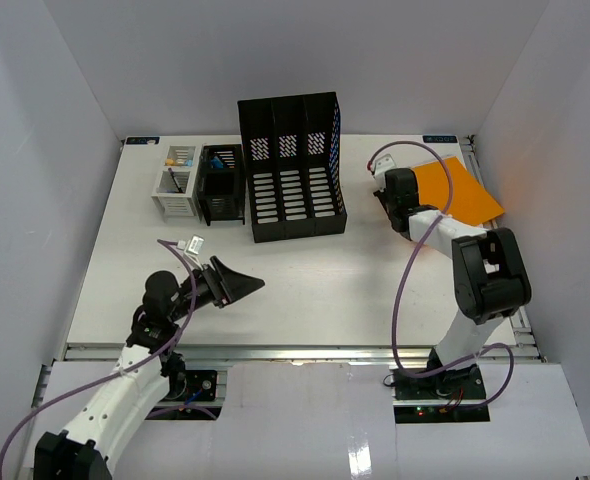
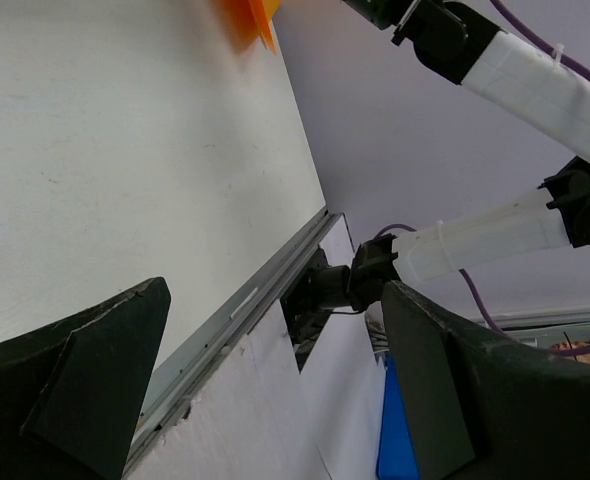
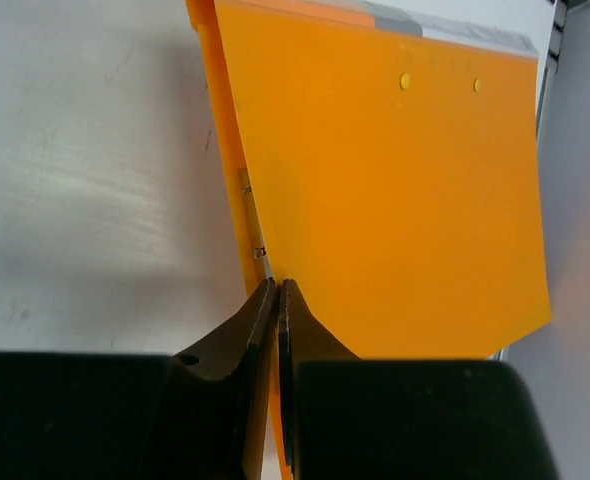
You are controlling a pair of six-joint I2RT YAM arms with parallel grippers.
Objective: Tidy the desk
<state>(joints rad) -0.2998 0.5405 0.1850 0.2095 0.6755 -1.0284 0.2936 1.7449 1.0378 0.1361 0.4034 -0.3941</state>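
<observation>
The desk (image 1: 305, 280) is a white tabletop walled in pale grey. An orange folder (image 1: 470, 190) lies at its back right corner, slightly raised at one side. My right gripper (image 1: 411, 200) is at the folder's left edge. In the right wrist view it (image 3: 278, 285) is shut on the thin edge of the orange folder (image 3: 395, 200). My left gripper (image 1: 243, 283) hovers over the front left of the desk, open and holding nothing. In the left wrist view its wide-apart fingers (image 2: 105, 370) frame the desk's front rail (image 2: 245, 300).
A black three-slot file rack (image 1: 290, 170) stands at the back centre. Beside it on the left are a black mesh organiser (image 1: 221, 185) and a white one (image 1: 178, 182) holding small items. A metal rail (image 1: 295, 350) runs along the front edge.
</observation>
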